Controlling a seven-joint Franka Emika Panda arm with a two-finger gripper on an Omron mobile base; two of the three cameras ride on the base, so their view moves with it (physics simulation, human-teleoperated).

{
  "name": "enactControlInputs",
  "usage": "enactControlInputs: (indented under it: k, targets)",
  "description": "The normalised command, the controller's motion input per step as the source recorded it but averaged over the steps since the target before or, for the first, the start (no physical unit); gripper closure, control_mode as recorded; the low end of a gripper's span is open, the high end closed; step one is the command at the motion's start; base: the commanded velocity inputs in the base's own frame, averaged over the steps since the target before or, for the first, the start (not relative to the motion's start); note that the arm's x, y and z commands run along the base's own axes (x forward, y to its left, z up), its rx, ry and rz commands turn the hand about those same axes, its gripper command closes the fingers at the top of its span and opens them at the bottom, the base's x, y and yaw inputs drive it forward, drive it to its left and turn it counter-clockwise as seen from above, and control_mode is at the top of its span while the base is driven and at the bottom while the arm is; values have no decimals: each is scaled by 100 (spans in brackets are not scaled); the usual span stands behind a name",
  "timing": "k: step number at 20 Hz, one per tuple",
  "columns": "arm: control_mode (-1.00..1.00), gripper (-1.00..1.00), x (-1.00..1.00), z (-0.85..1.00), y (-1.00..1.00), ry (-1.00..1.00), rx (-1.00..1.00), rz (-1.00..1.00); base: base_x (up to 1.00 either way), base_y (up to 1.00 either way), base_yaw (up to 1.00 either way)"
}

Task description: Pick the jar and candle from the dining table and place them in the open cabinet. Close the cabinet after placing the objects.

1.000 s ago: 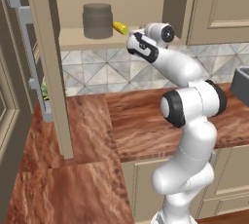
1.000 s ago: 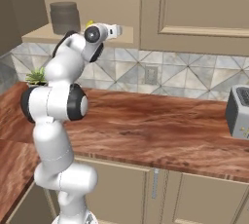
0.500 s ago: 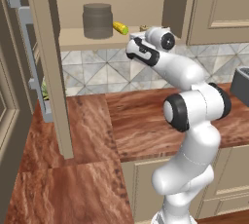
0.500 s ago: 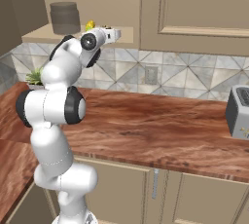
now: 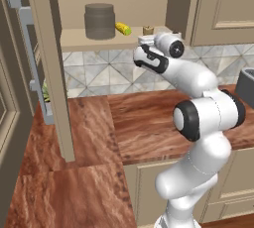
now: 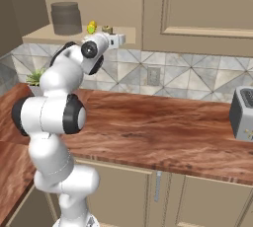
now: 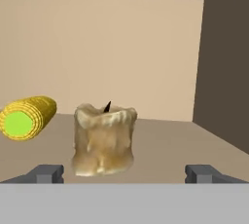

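The dark grey jar [image 5: 99, 21] stands on the tan shelf [image 5: 74, 39] of the open cabinet; it also shows as the jar [image 6: 66, 18] from the right. To its right on the shelf stands the small tan candle [image 5: 148, 30], upright with a dark wick [image 7: 103, 140]. My gripper [image 7: 125, 174] is open just in front of the candle, with nothing between its fingertips [image 7: 46, 173]. The hand [image 5: 147, 39] hovers at the shelf's front edge. The cabinet's left door [image 5: 49, 73] stands open. The reddish-brown dining table top [image 5: 144, 123] lies below.
A yellow corn cob [image 7: 26, 117] lies on the shelf between jar and candle. The right cabinet door [image 5: 223, 9] is shut. A toaster [image 6: 242, 112] sits far right on the top, and a small plant [image 6: 34, 79] stands by the tiled backsplash.
The hand has drawn back slightly from the shelf with its jaws still open. The candle stands free on the shelf.
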Motion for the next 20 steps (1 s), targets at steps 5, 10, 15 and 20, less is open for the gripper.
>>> enactControlInputs:
  k: [5, 10, 15, 20]
  targets:
    - [-100, -100, -30, -3, -13, 16, 3, 0, 0, 0, 0]
    - [-100, -100, -51, 0, -6, 25, 14, 3, 0, 0, 0]
    - [-100, -100, -50, 0, 0, 26, 13, 5, 0, 0, 0]
    - [-100, -100, -44, -6, 0, 15, 7, 9, 0, 0, 0]
